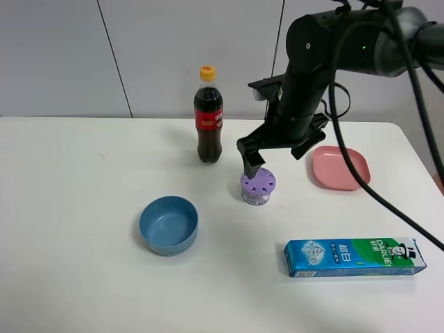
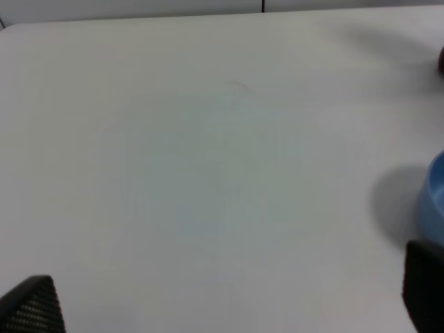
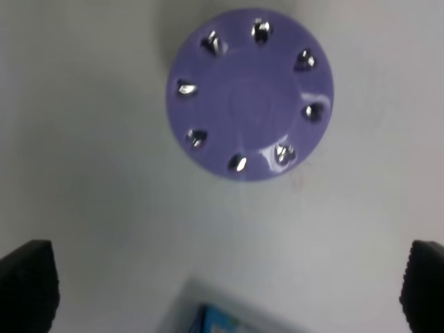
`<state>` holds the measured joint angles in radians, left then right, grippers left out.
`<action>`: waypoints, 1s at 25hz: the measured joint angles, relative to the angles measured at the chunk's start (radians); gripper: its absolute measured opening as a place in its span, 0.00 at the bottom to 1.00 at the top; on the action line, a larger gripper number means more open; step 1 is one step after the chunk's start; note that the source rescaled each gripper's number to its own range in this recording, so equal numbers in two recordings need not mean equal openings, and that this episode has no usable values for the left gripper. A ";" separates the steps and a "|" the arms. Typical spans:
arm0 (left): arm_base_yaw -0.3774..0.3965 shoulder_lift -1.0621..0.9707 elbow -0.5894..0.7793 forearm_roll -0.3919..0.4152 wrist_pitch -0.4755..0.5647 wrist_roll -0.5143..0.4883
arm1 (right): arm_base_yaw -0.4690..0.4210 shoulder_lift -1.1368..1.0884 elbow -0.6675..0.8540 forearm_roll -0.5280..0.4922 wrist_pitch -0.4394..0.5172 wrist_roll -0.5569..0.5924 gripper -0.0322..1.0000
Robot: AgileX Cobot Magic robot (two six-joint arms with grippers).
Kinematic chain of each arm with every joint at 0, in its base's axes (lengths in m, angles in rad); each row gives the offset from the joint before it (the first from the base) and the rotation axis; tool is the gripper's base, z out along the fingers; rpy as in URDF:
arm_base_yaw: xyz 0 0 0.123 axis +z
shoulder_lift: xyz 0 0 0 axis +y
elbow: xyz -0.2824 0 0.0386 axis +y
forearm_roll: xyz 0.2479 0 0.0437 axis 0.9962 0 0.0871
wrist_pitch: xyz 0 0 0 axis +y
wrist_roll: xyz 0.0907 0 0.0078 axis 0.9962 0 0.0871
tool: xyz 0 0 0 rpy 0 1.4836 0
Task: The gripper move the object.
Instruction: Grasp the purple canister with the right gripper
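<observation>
The object (image 1: 258,186) is a small squat round container with a purple lid pierced by a ring of holes and a whitish base. It stands upright on the white table, right of centre. My right gripper (image 1: 276,157) hovers just above and behind it, open, with the fingers spread wide and nothing between them. In the right wrist view the purple lid (image 3: 250,94) lies ahead of the open gripper (image 3: 229,291), apart from both fingertips (image 3: 28,284). My left gripper (image 2: 229,298) is open and empty over bare table; it is not visible in the exterior high view.
A cola bottle (image 1: 208,116) stands behind and left of the object. A pink plate (image 1: 340,167) lies to its right, a blue bowl (image 1: 168,225) to the front left, and a toothpaste box (image 1: 354,257) in front at the right. The bowl's rim (image 2: 436,198) shows in the left wrist view.
</observation>
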<state>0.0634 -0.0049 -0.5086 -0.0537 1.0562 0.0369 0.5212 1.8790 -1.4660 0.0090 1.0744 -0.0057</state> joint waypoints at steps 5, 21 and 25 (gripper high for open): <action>0.000 0.000 0.000 0.000 0.000 0.000 | 0.000 0.038 0.000 -0.053 -0.085 0.000 1.00; 0.000 0.000 0.000 0.000 0.000 -0.001 | 0.000 0.140 0.000 -0.022 -0.188 -0.004 1.00; 0.000 0.000 0.000 0.000 0.000 0.000 | 0.000 0.166 0.000 -0.022 -0.194 -0.004 1.00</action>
<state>0.0634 -0.0049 -0.5086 -0.0537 1.0562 0.0372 0.5212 2.0455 -1.4660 -0.0128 0.8806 -0.0100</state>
